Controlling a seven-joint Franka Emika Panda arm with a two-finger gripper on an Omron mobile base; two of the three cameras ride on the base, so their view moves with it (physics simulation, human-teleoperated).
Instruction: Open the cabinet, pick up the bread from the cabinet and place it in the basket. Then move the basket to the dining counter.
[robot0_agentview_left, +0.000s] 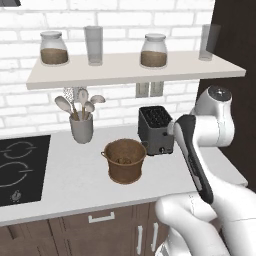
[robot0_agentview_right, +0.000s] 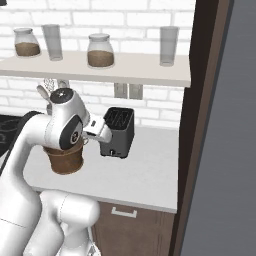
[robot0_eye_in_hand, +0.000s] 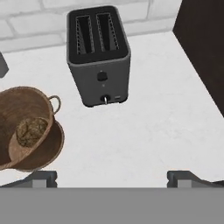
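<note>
My arm rises from the base, folds at a high elbow above the white worktop, and its forearm slants down and forward, so my hand looks steeply down at the counter. In the right base view the white wrist reaches across toward the dark grey toaster, with the arm's bulk in front of the basket. My gripper hangs over bare worktop with nothing between its tips; they stand wide apart at the bottom of the hand view.

The toaster stands upright against the brick wall, slots up, its lever face toward me. Just beside it, on my left, the basket stands upright on the worktop, its round mouth open upward and its small handles out to the sides. The bread lies in the bottom of the basket, a dark lumpy roll; I cannot tell which way its long axis runs.
</note>
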